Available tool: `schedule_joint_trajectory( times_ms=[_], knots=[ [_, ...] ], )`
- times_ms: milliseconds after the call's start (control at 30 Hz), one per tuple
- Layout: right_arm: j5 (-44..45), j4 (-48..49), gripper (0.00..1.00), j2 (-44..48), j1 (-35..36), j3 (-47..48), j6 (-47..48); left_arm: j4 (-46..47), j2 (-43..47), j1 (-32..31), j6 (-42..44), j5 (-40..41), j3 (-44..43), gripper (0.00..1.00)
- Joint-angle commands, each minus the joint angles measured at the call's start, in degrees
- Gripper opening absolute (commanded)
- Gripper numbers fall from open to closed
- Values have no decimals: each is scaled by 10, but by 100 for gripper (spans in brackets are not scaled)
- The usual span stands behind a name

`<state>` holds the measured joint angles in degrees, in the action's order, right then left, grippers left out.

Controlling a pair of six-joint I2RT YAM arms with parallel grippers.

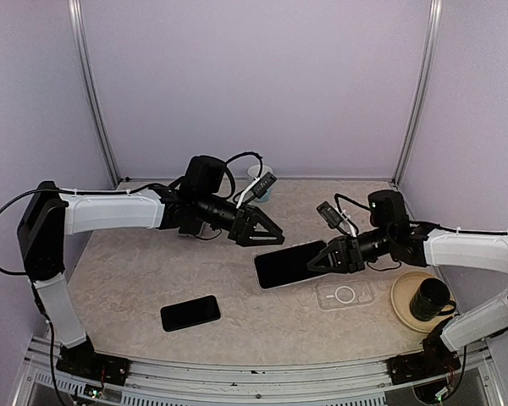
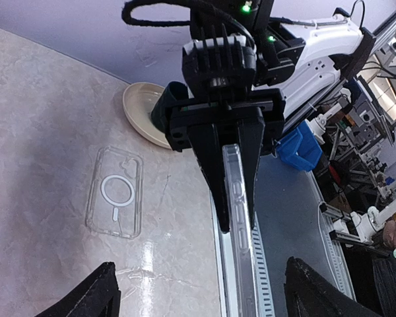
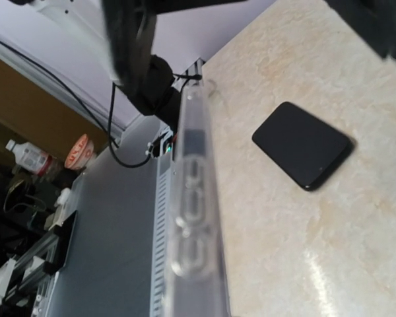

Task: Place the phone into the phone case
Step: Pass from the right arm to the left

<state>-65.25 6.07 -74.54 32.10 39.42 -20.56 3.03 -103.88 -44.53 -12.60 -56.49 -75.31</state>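
Observation:
My right gripper (image 1: 320,260) is shut on one end of a black phone with a clear case round its edge (image 1: 286,265), held level above the table. In the left wrist view that phone (image 2: 236,198) shows edge-on between the right fingers (image 2: 211,165). My left gripper (image 1: 267,236) is open, its fingers (image 2: 96,294) spread either side of the phone's free end without touching it. An empty clear case with a white ring (image 1: 345,294) lies flat below the right gripper and also shows in the left wrist view (image 2: 115,193). A second black phone (image 1: 190,312) lies at the front left of the table and shows in the right wrist view (image 3: 302,144).
A tan plate (image 1: 402,296) with a black mug (image 1: 430,298) stands at the right, next to the empty case. A pale cup (image 1: 261,180) stands at the back wall. The table's front rail (image 1: 254,368) runs along the near edge.

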Motion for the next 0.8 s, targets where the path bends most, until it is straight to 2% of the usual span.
schedule_joint_trajectory(
  times_ms=[0, 200, 333, 533, 767],
  knots=[
    [-17, 0, 0, -11, 7, 23, 21, -99, -19, -25, 70, 4, -30, 83],
    [-19, -13, 0, -23, 9, 31, 33, -139, -26, -37, 96, 4, -41, 78],
    [-19, -33, 0, -33, 10, 42, 48, -165, -35, -42, 111, 4, -54, 67],
    [-16, -42, 0, -39, 10, 43, 55, -182, -41, -44, 120, 1, -62, 40],
    [-7, -52, 0, -41, 11, 45, 60, -177, -42, -47, 121, -6, -57, 4]
  ],
)
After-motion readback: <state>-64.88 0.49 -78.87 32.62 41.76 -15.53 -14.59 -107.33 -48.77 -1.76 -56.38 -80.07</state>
